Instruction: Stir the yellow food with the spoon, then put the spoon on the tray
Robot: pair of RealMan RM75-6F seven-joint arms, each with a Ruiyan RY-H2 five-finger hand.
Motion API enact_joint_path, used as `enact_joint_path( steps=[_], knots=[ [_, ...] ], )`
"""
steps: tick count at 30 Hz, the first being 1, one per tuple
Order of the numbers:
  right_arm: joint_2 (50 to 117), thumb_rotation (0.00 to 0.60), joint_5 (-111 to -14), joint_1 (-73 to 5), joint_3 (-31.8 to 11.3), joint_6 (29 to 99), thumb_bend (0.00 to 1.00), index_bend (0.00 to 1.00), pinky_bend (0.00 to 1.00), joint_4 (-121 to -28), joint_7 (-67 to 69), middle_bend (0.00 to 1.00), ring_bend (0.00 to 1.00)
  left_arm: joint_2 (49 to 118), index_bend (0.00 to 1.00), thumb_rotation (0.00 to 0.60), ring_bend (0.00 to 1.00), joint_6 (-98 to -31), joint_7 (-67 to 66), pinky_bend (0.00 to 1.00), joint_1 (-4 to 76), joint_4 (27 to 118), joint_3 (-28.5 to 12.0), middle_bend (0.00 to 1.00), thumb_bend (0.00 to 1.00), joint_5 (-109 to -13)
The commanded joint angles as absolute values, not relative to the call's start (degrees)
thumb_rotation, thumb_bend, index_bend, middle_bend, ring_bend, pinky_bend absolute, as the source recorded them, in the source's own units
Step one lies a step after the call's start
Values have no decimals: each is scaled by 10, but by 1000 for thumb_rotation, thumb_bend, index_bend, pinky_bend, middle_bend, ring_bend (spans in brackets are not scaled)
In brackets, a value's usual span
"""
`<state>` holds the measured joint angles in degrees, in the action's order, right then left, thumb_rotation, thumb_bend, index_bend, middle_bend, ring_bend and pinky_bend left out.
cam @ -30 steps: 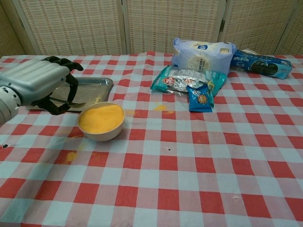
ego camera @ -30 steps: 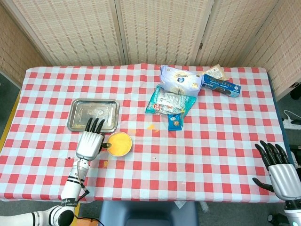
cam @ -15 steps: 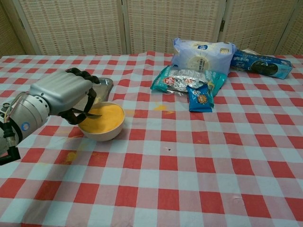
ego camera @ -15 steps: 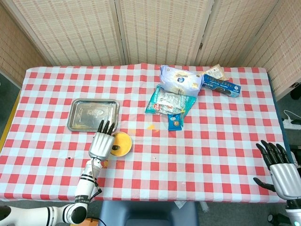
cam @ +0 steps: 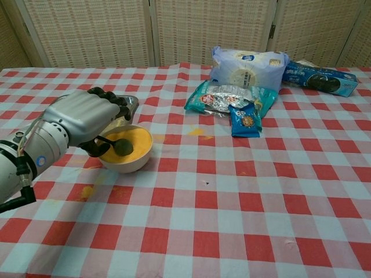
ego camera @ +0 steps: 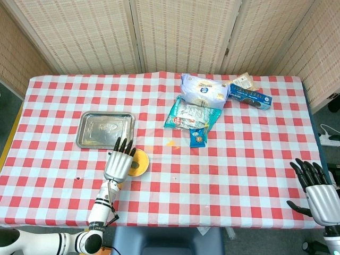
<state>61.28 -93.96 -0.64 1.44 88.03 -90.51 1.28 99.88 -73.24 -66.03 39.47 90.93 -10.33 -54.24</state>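
Left robot hand (cam: 87,119) grips the spoon (cam: 119,145), its head dipped into the bowl (cam: 130,162) of yellow food (cam: 136,141); the tray (ego camera: 103,129) sits just beyond, toward the worktop's far-left edge. Right robot hand (ego camera: 317,194) idles open, well apart.

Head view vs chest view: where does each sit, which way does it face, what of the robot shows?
Head view: high above the near table edge, looking steeply down on the whole table; shows the left hand and forearm over the bowl, and the right hand at the lower right corner.
Chest view: low at the near edge, looking across the table toward the screens; shows only the left hand holding the spoon in the bowl.
Shared: left hand, bowl, tray, snack packs.
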Motion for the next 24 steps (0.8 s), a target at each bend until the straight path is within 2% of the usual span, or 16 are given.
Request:
enact_joint_path(
  steps=[1,5,10,13,16,24],
  knots=[
    [613,600,-940,-6,14,880,0,0,0,-905,13,0,0,996,223,600,0,-736,-657,0,393,913,-101,45,409,-546],
    [614,600,-942,-7,16,879,0,0,0,-905,9,0,0,960,257,600,0,-756,-618,0,373,954,-87,45,409,-573],
    [616,600,-945,-6,17,881,0,0,0,-907,1,0,0,893,431,600,0,-742,-552,0,352,996,-75,46,410,-583],
    [619,600,-947,-6,19,879,0,0,0,-908,-6,0,0,863,471,600,0,-720,-517,0,350,1002,-81,52,415,-573],
    [621,600,-947,-6,19,877,0,0,0,-909,-12,0,0,837,492,600,0,-690,-476,0,354,1004,-94,59,419,-554],
    [624,600,-939,-8,17,870,0,0,0,-909,-19,0,0,747,455,600,0,-557,-367,0,382,1024,-132,57,419,-462]
  ],
)
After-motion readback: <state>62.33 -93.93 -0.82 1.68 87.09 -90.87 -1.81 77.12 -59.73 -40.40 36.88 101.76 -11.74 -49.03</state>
